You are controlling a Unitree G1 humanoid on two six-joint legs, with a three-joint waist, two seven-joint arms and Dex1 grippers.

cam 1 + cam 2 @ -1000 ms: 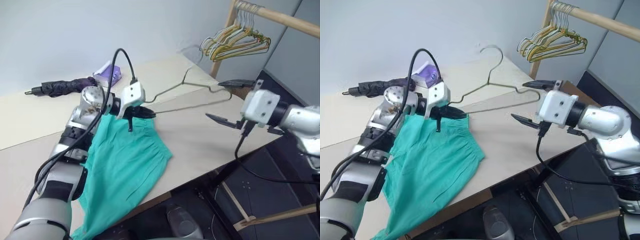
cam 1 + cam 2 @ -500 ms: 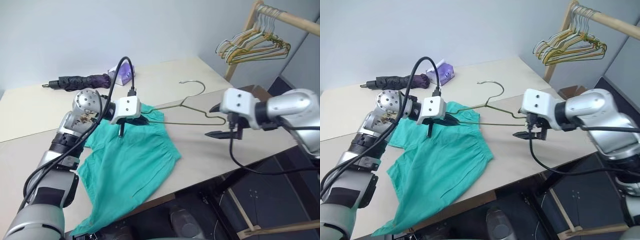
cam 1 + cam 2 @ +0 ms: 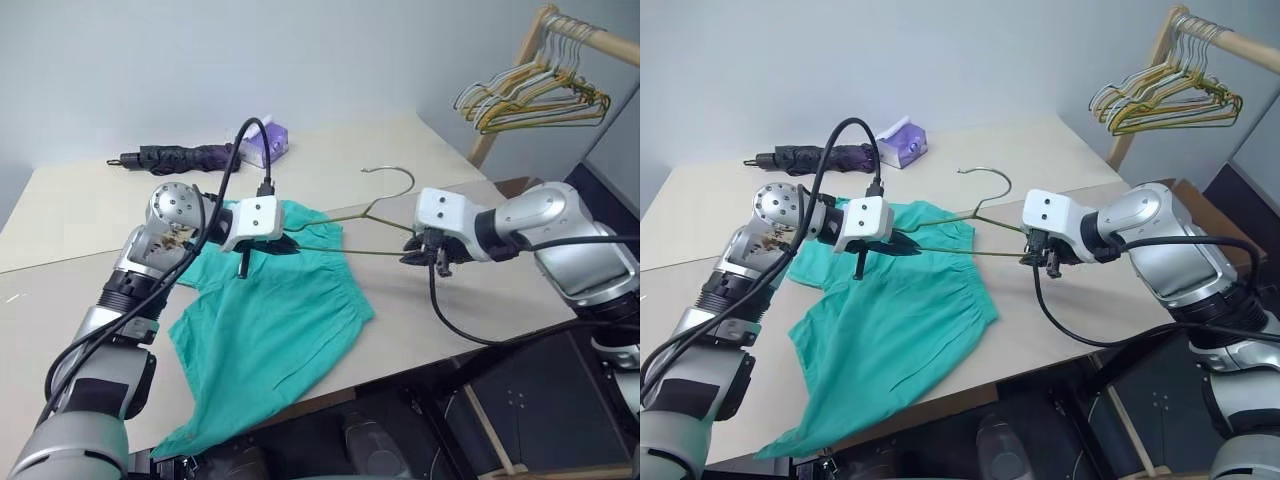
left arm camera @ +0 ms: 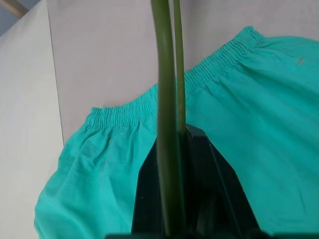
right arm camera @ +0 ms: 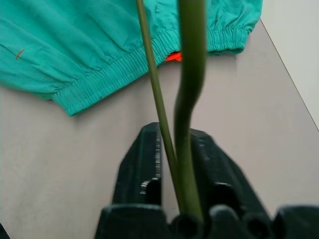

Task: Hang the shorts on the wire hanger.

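My arms: silver-grey jointed shells, black bands at the links | my wrists: white boxy blocks | my left gripper (image 3: 283,247) and right gripper (image 3: 415,256): black two-finger pincers | cables: black, looping high off my left wrist, sagging under my right.

Shorts (image 3: 270,320) spread on table (image 3: 420,170) near front edge, one leg hanging over it. Hanger (image 3: 350,225) held above the waistband, between left gripper (image 3: 285,247) on one end and right gripper (image 3: 418,256) on the other. Umbrella (image 3: 175,156) and small box (image 3: 268,144) near far edge, box right of umbrella. Rack with hangers (image 3: 535,95) beyond far right corner.
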